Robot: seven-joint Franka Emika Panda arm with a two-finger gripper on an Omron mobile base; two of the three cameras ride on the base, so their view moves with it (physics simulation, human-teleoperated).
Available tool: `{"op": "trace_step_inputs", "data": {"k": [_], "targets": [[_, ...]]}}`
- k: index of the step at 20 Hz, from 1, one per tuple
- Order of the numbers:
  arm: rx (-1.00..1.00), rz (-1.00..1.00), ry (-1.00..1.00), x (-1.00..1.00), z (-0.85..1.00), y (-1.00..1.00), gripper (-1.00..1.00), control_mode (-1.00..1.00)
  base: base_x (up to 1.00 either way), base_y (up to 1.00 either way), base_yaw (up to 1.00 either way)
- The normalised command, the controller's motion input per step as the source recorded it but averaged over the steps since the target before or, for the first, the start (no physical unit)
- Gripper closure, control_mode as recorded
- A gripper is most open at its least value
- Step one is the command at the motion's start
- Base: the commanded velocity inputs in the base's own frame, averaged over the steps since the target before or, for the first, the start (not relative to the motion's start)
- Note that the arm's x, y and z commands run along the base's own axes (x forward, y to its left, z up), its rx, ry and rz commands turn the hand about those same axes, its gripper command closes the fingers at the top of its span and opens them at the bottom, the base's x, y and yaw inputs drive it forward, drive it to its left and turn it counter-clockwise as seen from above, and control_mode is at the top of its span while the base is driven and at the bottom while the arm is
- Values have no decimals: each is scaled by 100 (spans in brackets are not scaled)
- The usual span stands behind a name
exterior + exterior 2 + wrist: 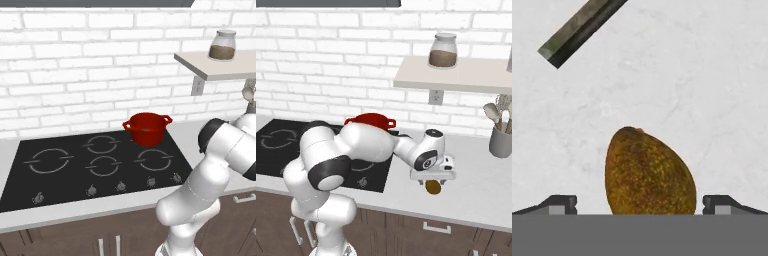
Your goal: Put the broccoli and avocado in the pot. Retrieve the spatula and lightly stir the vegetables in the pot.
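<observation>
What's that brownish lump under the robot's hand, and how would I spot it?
Start at the pale grey counter right of the black cooktop. Directly under the open gripper lies a brownish-green, egg-shaped avocado with speckled skin, the one rounded thing lying on that stretch.

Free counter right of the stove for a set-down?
Bare white counter between the open claw over the brown-green avocado and the grey utensil holder. Behind, toward the wall, also bare. Crowded: black cooktop's back-right corner, where the glossy red pot sits.

Two base views from behind, facing the brick wall, sharing pot [147, 128] and hob [95, 165]; hand view straight down, close over counter [702, 90].
</observation>
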Motion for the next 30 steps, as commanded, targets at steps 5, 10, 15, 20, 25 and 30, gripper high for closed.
{"op": "trace_step_inputs", "data": {"k": [5, 10, 15, 20, 25, 30], "targets": [[3, 6, 0, 0, -24, 0, -100, -100, 0, 0, 0], [1, 6, 0, 0, -24, 0, -100, -100, 0, 0, 0], [0, 5, 0, 0, -29, 6, 100, -100, 0, 0, 0], [0, 2, 0, 0, -3, 0, 100, -100, 0, 0, 0], [5, 0, -15, -6, 29, 30, 100, -100, 0, 0, 0], [3, -15, -19, 0, 65, 89, 100, -100, 0, 0, 0]]}}
